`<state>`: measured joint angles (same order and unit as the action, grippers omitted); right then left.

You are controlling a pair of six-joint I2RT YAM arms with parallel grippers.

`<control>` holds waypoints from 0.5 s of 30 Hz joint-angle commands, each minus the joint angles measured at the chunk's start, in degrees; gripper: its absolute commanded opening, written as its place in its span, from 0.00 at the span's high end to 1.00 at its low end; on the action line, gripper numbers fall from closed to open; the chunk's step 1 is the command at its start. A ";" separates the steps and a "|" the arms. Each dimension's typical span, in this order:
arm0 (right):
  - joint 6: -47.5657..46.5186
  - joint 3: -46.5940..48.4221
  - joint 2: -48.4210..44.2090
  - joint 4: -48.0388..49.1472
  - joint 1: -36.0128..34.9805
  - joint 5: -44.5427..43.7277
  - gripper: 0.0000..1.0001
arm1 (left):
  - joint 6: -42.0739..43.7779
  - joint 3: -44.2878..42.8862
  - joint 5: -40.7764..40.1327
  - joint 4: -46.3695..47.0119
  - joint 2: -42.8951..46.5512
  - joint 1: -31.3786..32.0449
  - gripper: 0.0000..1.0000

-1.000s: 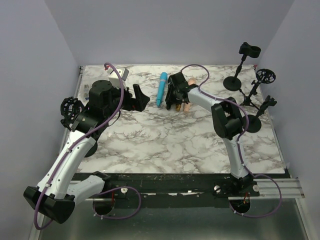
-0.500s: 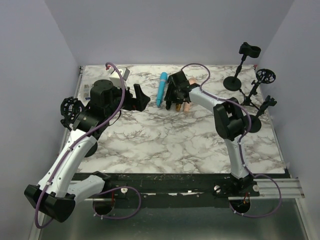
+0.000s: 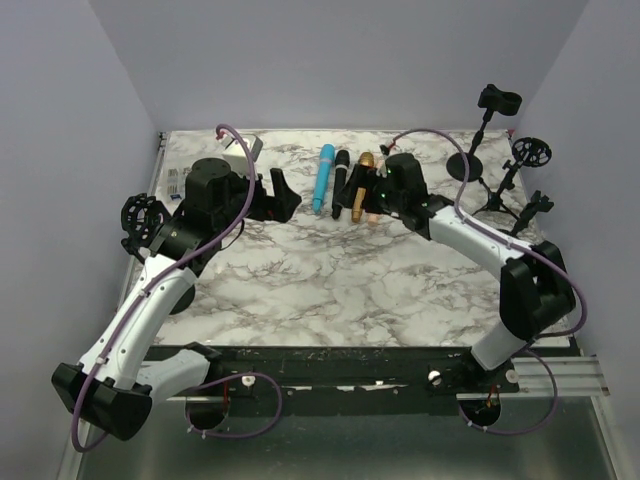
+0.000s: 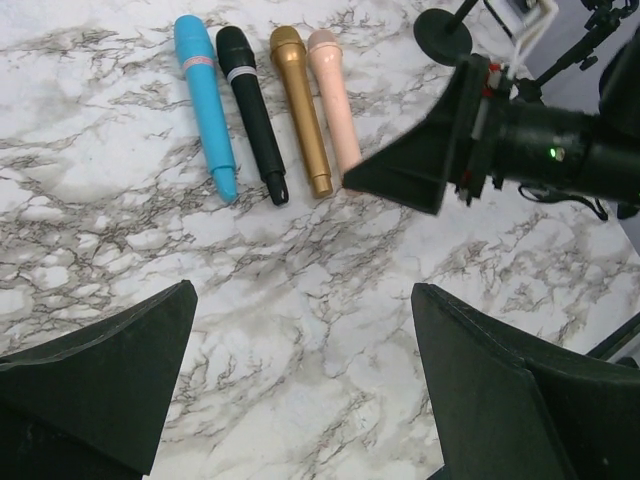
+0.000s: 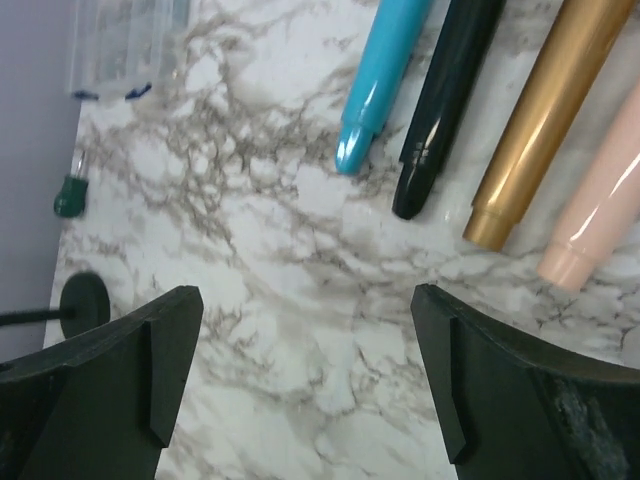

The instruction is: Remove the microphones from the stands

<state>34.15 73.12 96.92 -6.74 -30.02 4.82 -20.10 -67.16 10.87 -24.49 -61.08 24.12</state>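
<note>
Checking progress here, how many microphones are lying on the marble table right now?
4, in a row, left to right in the left wrist view: sky-blue plastic microphone, glossy black microphone, metallic gold microphone, pale pink microphone. None appears hidden.

Left pincer (image 4: 302, 300) gapes wide; right pincer (image 5: 305, 300) splayed too, seemingly empty.

The marbled desk (image 3: 330, 285) is carrying a blue microphone (image 4: 203, 100), black microphone (image 4: 252, 100), gold microphone (image 4: 302, 110) and pink microphone (image 4: 335, 100), lying side by side near its far edge; black stands (image 3: 466, 166) are sitting at its right.
</note>
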 commanded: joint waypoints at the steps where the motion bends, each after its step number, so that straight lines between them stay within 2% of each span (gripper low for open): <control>1: -2.81 -16.06 -5.50 16.00 0.05 13.61 0.05 | 1.58 1.45 -2.06 1.82 -0.18 0.05 0.08; 3: -3.25 -22.05 -6.98 20.99 0.09 18.68 0.01 | 1.96 2.14 -2.34 2.63 0.01 0.05 0.08; 6: -4.86 -25.79 -7.29 23.15 0.05 23.82 0.00 | 2.79 3.19 -2.73 3.99 0.40 0.08 0.08; 15: -4.88 -33.22 -9.31 32.70 0.03 29.70 0.00 | 7.78 9.87 -13.79 10.66 2.53 1.01 0.08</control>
<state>30.04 42.00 89.52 17.98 -29.93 28.80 -16.40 -59.51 5.30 -18.41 -60.40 24.43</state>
